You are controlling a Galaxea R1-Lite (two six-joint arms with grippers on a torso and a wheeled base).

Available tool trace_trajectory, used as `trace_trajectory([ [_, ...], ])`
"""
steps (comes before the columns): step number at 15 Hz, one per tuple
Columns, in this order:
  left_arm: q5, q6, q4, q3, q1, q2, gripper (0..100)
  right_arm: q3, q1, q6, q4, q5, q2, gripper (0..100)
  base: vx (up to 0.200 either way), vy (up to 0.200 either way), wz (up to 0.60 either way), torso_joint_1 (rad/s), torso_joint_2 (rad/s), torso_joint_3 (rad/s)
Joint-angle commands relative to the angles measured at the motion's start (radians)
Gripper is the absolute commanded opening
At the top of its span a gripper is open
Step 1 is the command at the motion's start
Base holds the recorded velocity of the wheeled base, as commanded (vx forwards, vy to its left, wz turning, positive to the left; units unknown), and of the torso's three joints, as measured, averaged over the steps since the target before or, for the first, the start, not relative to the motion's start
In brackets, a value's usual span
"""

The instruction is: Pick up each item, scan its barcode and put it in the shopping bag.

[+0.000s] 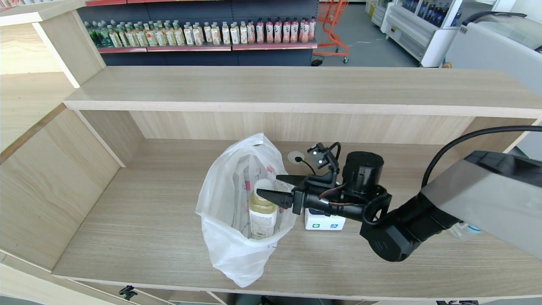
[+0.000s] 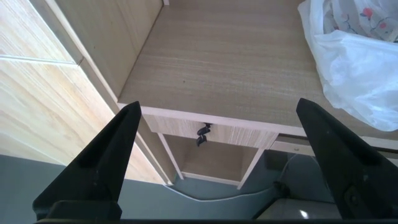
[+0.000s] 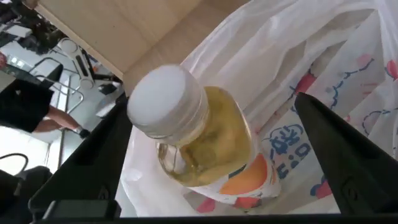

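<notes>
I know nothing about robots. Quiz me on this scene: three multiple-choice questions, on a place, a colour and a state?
1. Where is the bottle? A) in the shopping bag B) on the upper ledge C) on the floor
2. What colour is its cap? A) red B) white C) green
3. How is the right gripper? A) shut on the bottle B) shut on the bag C) open
Answers: 1 A, the bag's plastic surrounds it; 2 B, the cap looks white; 3 C, its jaws stand apart beside the bottle.
</notes>
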Motion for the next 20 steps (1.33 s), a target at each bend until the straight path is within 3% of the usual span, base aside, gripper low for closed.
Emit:
trace_trajectory([
  [1,0.000,0.000,0.000,0.000,0.000,0.000,100,0.084,-0.004,0.039,0.002,0.042,-0.144,100,0.000,0.000,0.00,0.000,0.00,0.000],
  [5,0.000,0.000,0.000,0.000,0.000,0.000,100,0.273,-0.028,0.016,-0.006,0.060,-0.319,100,0.000,0.000,0.00,0.000,0.00,0.000],
  [8,0.000,0.000,0.000,0.000,0.000,0.001,100,0.437,-0.131,-0.162,0.005,0.065,-0.449,100,0.000,0.000,0.00,0.000,0.00,0.000],
  [10,0.000,0.000,0.000,0.000,0.000,0.000,100,0.466,-0.182,-0.178,0.075,0.047,-0.560,100,0.000,0.000,0.00,0.000,0.00,0.000],
  [14,0.000,0.000,0.000,0.000,0.000,0.000,100,0.484,-0.242,-0.279,0.108,-0.233,-0.647,100,0.000,0.000,0.00,0.000,0.00,0.000],
  [20,0.002,-0.001,0.000,0.000,0.000,0.001,100,0.547,-0.275,-0.280,0.108,-0.236,-0.664,100,0.000,0.000,0.00,0.000,0.00,0.000],
])
